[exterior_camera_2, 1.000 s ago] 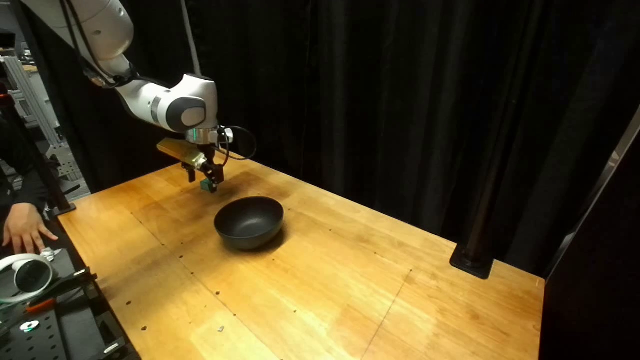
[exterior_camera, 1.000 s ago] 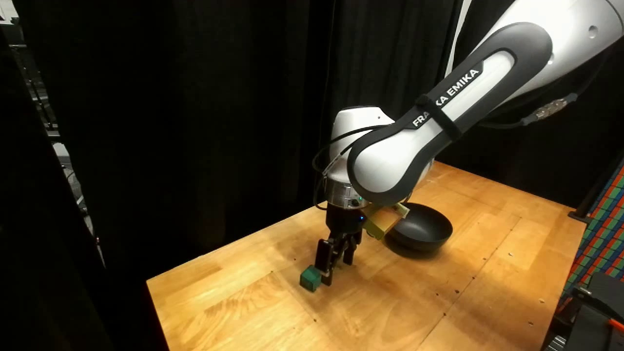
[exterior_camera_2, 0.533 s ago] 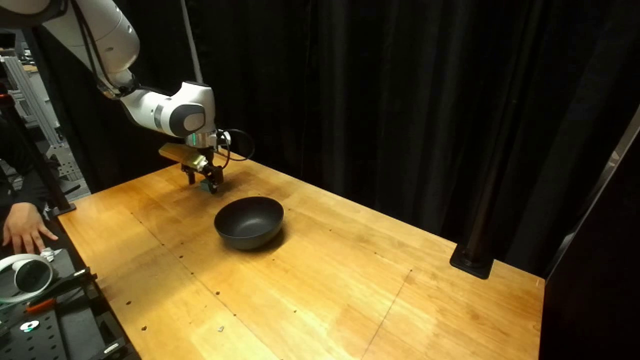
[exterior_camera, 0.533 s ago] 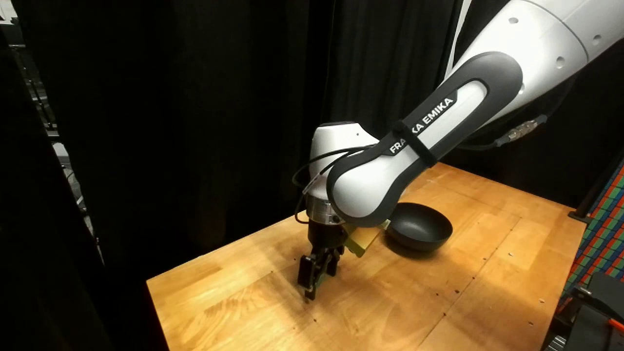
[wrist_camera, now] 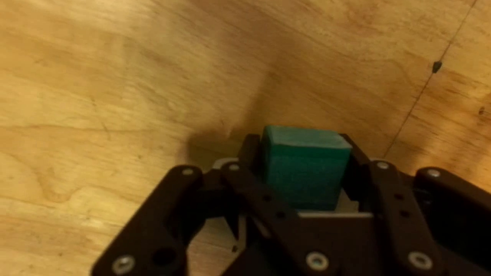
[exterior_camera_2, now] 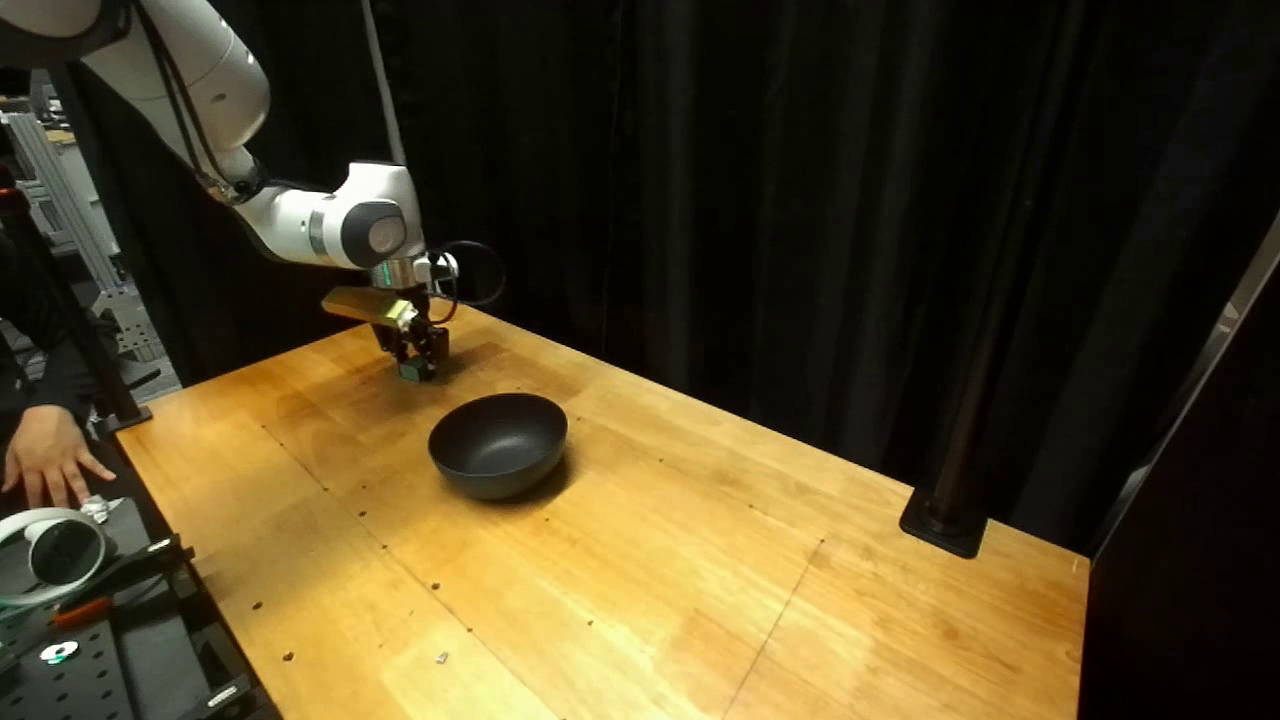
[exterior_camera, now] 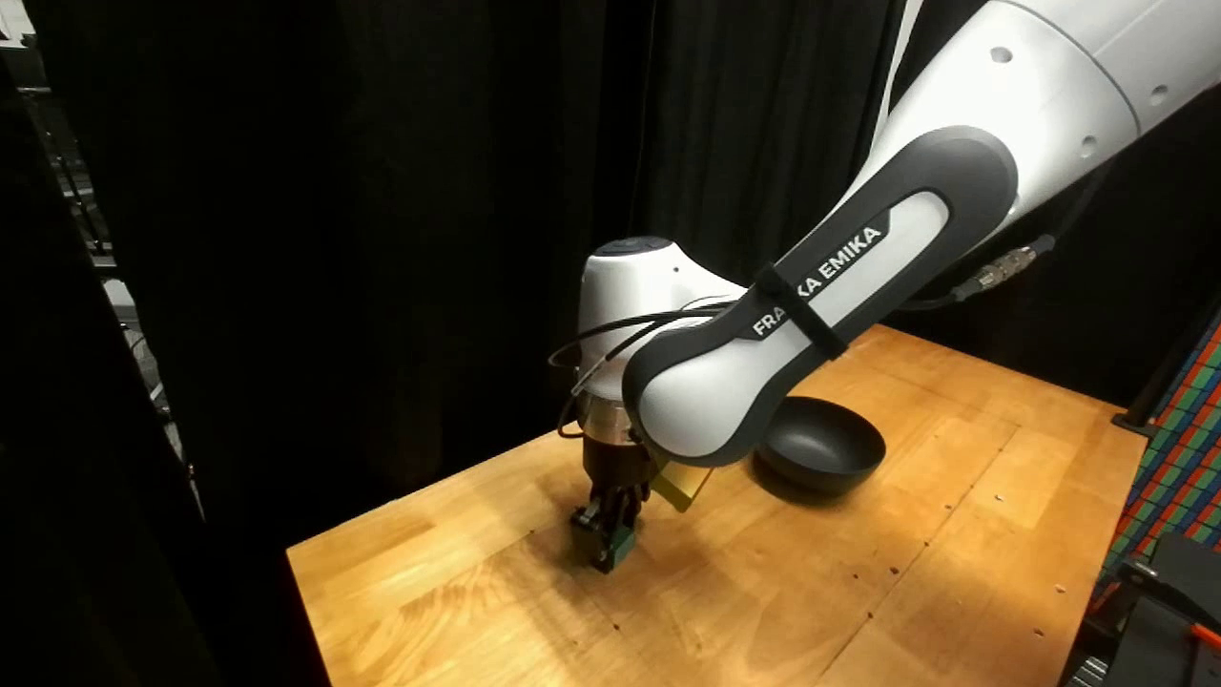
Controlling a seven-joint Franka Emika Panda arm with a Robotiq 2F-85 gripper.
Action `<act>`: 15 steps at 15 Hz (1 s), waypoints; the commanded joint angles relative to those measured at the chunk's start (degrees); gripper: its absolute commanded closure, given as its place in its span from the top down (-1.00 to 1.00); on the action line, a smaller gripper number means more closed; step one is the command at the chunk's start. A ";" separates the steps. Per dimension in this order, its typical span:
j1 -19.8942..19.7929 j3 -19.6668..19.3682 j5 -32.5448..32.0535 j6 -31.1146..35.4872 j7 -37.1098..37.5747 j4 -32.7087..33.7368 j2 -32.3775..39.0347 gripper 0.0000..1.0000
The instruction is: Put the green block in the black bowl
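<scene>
The green block (wrist_camera: pixel 307 172) is a small cube pinched between the two fingers of my gripper (wrist_camera: pixel 302 147) in the wrist view, with a dark finger pad against each side. In both exterior views the green block (exterior_camera_2: pixel 412 371) is low at the tabletop, partly covered by the fingers; whether it touches the wood I cannot tell. My gripper (exterior_camera: pixel 604 558) points down over it. A round black bowl (exterior_camera_2: pixel 500 440), with nothing visible inside, stands upright on the table a short way from the block. The same black bowl (exterior_camera: pixel 828 447) is partly behind the arm in an exterior view.
The wooden table (exterior_camera_2: pixel 680 570) carries a black post base (exterior_camera_2: pixel 942 525) near its far edge. Black curtains (exterior_camera_2: pixel 760 200) hang behind. A person's hand (exterior_camera_2: pixel 48 460) and a side stand with a white ring-shaped device (exterior_camera_2: pixel 62 550) are just off the table edge.
Over the last second my gripper has moved down and over to the green block. Its fingers, spread wide earlier, have come together on the block. The black bowl has stayed put.
</scene>
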 commanded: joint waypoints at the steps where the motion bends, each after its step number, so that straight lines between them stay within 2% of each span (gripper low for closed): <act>1: 1.86 -2.44 -2.59 0.38 3.40 1.00 -0.24 -0.54; 3: 1.42 -3.62 -3.23 -1.45 4.06 -0.30 -1.88 -0.56; 8: 1.02 -10.61 -7.69 -4.48 10.17 -5.81 -9.26 -0.56; 11: -0.44 -13.46 -9.77 -8.58 14.00 -7.81 -13.39 -0.56; 15: -4.01 -14.38 -10.85 -16.05 17.24 -10.46 -17.48 -0.56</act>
